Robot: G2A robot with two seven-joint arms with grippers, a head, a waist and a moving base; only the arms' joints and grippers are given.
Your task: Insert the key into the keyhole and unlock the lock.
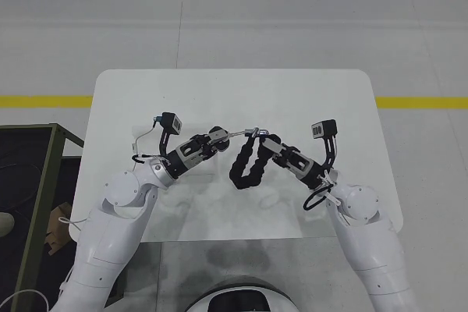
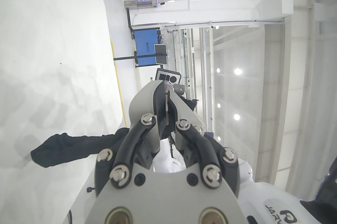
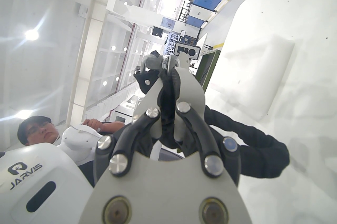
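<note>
Where both arms meet above the table (image 1: 140, 93), a key (image 2: 166, 106) is pinched flat in the closed left claw (image 2: 167, 93), its tip at the lock (image 3: 152, 63). The lock's black cable (image 1: 246, 168) is clamped by the right claw (image 3: 169, 74) and trails onto the table.

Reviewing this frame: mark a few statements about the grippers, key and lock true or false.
1. The left gripper pinches a thin metal key. True.
2. The right gripper is open and empty. False: it is shut on the lock, gripping its black sleeve.
3. The lock lies flat on the table, untouched. False: one end is held up and its black loop hangs below.
4. The two grippers meet tip to tip over the table. True.
</note>
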